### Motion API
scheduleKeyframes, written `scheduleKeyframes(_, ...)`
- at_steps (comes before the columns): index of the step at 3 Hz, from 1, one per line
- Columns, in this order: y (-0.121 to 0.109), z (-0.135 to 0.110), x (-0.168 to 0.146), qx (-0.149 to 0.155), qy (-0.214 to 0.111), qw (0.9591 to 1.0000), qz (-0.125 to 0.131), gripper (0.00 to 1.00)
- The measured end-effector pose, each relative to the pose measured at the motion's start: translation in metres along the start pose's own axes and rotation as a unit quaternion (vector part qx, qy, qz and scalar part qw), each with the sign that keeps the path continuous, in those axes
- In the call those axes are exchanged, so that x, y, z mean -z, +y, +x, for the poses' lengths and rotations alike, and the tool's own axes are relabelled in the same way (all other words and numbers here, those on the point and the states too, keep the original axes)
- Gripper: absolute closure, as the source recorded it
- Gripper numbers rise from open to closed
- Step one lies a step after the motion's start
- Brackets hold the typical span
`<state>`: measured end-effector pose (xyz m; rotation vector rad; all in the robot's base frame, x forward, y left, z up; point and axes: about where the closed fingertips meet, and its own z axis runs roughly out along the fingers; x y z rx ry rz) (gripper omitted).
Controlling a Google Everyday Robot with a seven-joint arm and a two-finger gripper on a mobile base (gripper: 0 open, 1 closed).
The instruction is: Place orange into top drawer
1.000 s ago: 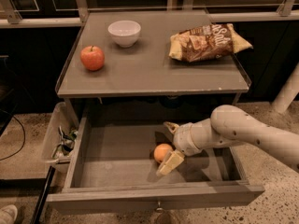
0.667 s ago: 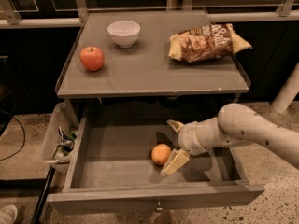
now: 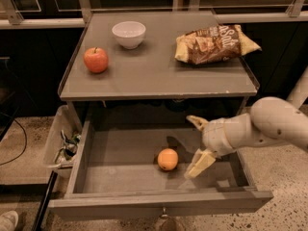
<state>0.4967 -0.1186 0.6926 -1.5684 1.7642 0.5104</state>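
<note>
Tool (image 3: 198, 143) (jaws apart) just beside orange (image 3: 167, 159) in top drawer (image 3: 159, 203).

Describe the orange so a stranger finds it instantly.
Below the grey table, a wide grey drawer stands pulled open. On its floor lies a small round smooth orange fruit, just left of the robot's open cream gripper, untouched. Unlike the red stemmed apple on the tabletop, it is orange-yellow, down in the drawer.

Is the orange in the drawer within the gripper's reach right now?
Probably yes. The gripper is open over the open drawer, just right of the orange, and nothing lies between them.
</note>
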Motion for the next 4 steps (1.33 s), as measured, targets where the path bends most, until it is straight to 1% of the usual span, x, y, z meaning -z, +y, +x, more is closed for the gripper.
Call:
scheduleKeyframes(1, -0.022, 0.012, 0.061, 0.026, 0.025, 0.999, 0.027, 0.0)
scheduleKeyframes(2, -0.046, 0.021, 0.112, 0.046, 0.052, 0.9961, 0.055, 0.0)
scheduleKeyframes(3, -0.073, 0.016, 0.161, 0.067, 0.063, 0.9916, 0.091, 0.0)
scheduleKeyframes(4, -0.095, 0.0, 0.181, 0.075, 0.048, 0.9874, 0.131, 0.0)
